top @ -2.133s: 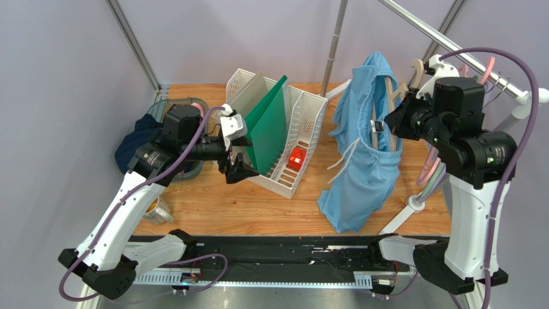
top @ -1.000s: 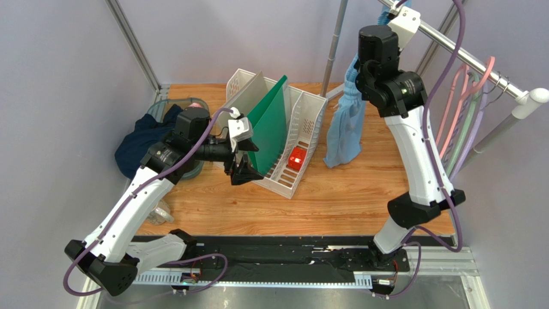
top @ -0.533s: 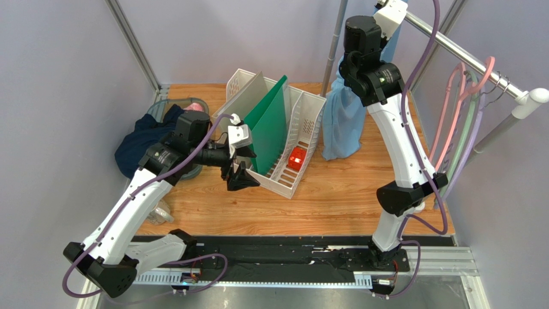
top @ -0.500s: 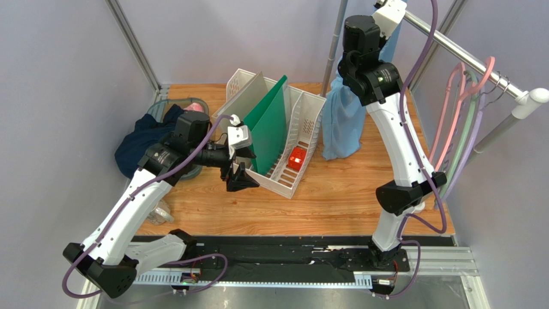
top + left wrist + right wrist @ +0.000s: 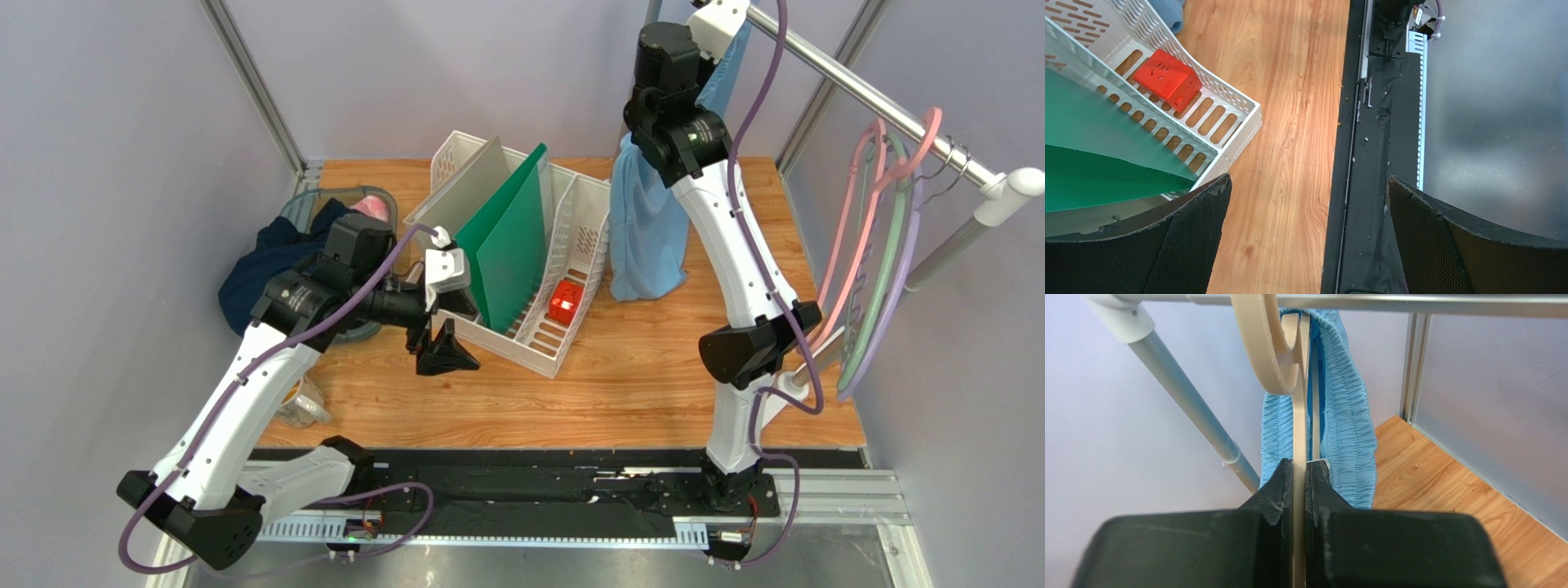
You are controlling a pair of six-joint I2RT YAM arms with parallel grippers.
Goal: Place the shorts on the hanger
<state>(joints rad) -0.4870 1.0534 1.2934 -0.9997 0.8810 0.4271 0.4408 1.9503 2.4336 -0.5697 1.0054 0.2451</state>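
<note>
Right gripper [image 5: 1299,470] tight on hanger [image 5: 1255,346] (left [image 5: 1308,205] wide)

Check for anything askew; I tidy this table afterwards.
The white file rack sits turned at an angle to the edges of the table, and a dark navy garment lies crumpled at its left edge.

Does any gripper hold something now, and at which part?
The right gripper is shut on the hanger, on its flat stem under the hook. The left gripper is open, empty.
</note>
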